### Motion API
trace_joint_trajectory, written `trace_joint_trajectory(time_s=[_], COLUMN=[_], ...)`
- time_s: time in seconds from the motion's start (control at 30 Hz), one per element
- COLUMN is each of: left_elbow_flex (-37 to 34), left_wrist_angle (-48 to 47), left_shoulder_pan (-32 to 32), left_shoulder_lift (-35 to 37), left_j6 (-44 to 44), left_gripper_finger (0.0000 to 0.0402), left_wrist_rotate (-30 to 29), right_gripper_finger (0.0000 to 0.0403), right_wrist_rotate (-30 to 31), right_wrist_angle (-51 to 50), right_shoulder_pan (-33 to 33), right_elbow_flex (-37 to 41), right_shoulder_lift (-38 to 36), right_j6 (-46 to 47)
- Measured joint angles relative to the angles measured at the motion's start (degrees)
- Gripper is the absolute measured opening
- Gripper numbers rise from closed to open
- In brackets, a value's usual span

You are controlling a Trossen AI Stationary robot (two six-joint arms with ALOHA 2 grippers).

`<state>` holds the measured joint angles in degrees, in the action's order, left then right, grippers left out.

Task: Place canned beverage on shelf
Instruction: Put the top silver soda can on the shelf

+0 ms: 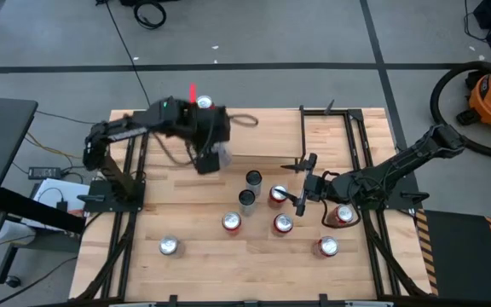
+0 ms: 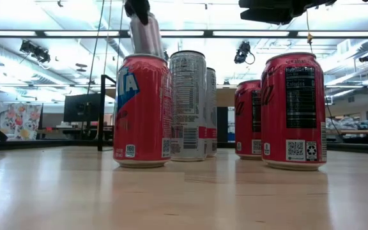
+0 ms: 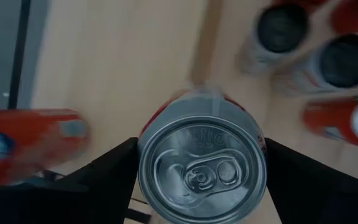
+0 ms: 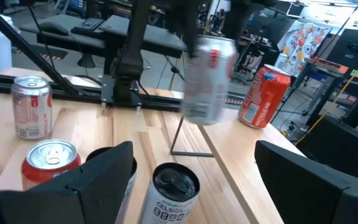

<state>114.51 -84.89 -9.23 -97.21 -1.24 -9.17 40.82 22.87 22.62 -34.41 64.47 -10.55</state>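
Observation:
My left gripper (image 1: 208, 159) is shut on a silver-and-red canned beverage (image 3: 201, 163), which is lifted well above the table; it also shows high up in the low view (image 2: 147, 35) and blurred in the right wrist view (image 4: 209, 78). The shelf (image 1: 267, 136), a light plank on thin black legs (image 4: 178, 140), stands at the table's far middle, to the right of the held can. My right gripper (image 1: 301, 198) hangs open over the cluster of standing cans, with a red can (image 4: 174, 190) below its fingers. My left gripper pinches the can's side wall just under its top rim (image 3: 143, 163) between its two fingers (image 3: 114, 171), one on each side. The fingers come from above, slanting down. The can hangs upright, its pull-tab top up, clear of the table.
Two tall dark-topped cans (image 1: 254, 178) and several red cans (image 1: 231, 223) stand in the table's middle and near right. One red can (image 1: 204, 104) stands at the far edge beside the left arm, another (image 1: 170, 247) near left. Black frame rails run along both sides.

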Motion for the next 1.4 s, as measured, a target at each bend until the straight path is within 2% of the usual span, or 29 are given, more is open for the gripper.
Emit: trace_joint_trajectory(time_s=[0.3,0.37,0.43,0.8,1.17,1.3,1.4], left_elbow_flex=[15.6,17.1,17.7,17.8,17.8,17.8,19.0], left_wrist_angle=[-5.6,-4.4,-3.7,-5.2,-4.2,-4.2,-4.4], left_shoulder_pan=[-8.7,-10.6,-12.1,-13.3,-12.4,-11.7,-10.2], left_shoulder_lift=[-13.1,-15.0,-15.8,-16.2,-16.9,-16.8,-16.7], left_j6=[-12.3,-12.8,-12.1,-10.0,-11.6,-11.4,-11.9], left_gripper_finger=[0.0302,0.0302,0.0302,0.0319,0.039,0.0397,0.0397], left_wrist_rotate=[2.3,5.3,9.0,8.6,3.1,1.8,-1.8], right_gripper_finger=[0.0348,0.0348,0.0348,0.0348,0.0348,0.0348,0.0348], right_wrist_rotate=[-0.2,-0.4,-0.4,-1.7,-1.7,-1.7,-1.7], right_wrist_angle=[-1.5,-2.5,-3.0,-3.3,-2.8,-2.8,-2.8], right_shoulder_pan=[-1.2,-1.5,-1.5,-1.5,-1.5,-1.5,-1.5], right_elbow_flex=[0.0,0.0,0.0,0.0,0.0,0.0,0.0], right_shoulder_lift=[0.0,0.0,0.0,0.0,0.0,0.0,0.0], right_j6=[-0.4,-0.1,0.0,0.1,0.1,0.1,0.3])
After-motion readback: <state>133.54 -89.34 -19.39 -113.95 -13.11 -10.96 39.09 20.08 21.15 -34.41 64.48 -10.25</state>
